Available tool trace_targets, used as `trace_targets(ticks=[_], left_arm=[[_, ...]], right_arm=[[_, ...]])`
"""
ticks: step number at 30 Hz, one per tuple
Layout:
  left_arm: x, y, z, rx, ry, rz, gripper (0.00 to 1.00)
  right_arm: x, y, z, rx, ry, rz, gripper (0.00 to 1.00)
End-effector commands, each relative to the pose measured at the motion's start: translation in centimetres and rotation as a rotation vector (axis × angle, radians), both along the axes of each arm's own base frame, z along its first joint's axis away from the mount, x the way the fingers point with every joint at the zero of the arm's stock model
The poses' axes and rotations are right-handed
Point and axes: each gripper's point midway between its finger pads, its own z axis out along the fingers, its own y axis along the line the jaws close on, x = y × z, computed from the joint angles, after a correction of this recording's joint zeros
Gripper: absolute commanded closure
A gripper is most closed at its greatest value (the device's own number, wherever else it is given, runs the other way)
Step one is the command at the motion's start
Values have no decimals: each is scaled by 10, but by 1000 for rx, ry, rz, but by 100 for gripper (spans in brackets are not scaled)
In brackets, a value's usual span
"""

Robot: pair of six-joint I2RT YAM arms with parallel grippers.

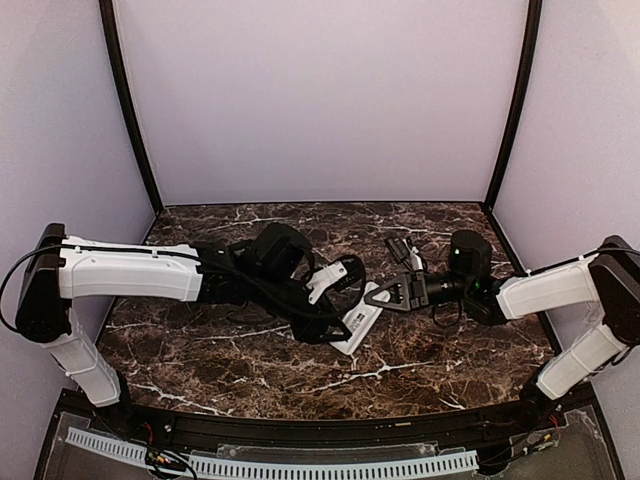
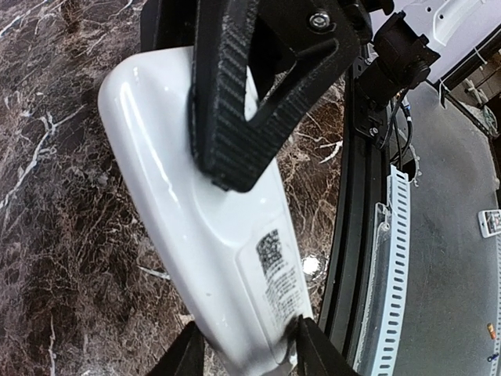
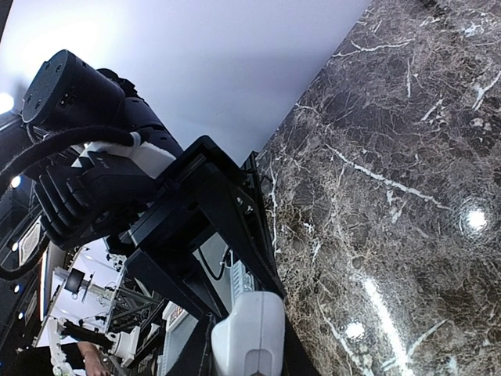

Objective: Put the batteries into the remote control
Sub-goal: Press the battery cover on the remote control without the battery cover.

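The white remote control point(image 1: 358, 322) hangs tilted well above the marble table point(image 1: 230, 370) at its middle, held by my right gripper only. My right gripper point(image 1: 378, 297) is shut on its far end; that white end shows between the fingers in the right wrist view point(image 3: 250, 333). My left gripper point(image 2: 246, 348) flanks the near end of the remote control point(image 2: 196, 204), and both fingertips are still open around it. The back with a printed label point(image 2: 278, 274) faces the left wrist camera. A ribbed black finger point(image 2: 231, 102) of the right gripper lies across it. No batteries are in view.
The table's black front rail point(image 2: 348, 235) and a white perforated strip point(image 2: 391, 258) run well clear of the remote's near end. Both arms meet over the table's middle point(image 1: 330, 300). Lilac walls close in the back and sides.
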Motion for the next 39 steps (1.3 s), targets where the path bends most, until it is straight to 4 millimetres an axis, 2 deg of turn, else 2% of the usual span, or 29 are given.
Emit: trace_targets(ticks=[1,5,10,16,19,21,25,30,33,36,37,39], left_arm=[[12,24,-48,195,14,79,63],[16,28,-50,225,-17,79,64],[12,31,-53,276,-86,37,57],[11,36,-62,334,-116,22,55],[13,39,-60,338,-128,37,52],[14,37,-53,310,-138,45,47],[17,28,-22,175,-174,63,36],[6,23,20,-32,-100,30,26],[-3,21,30,-107,-61,3,23],[4,25,36,-127,-92,66,20],[11,26,46,-149,-146,104,19],[18,30,50,-148,-235,164,16]], right_arm=[[-22,4,61,149,-165,113,100],[-21,3,64,153,-160,103,100],[-19,4,65,152,-145,96,100],[-19,4,68,157,-141,95,100],[-17,4,64,141,-143,86,100],[-14,5,57,111,-135,70,100],[-12,5,48,85,-168,61,100],[-13,2,48,55,-242,53,100],[-9,2,51,28,-278,32,100],[1,2,53,-11,-277,-25,100],[5,2,53,-27,-269,-46,100],[15,2,48,-71,-237,-97,100]])
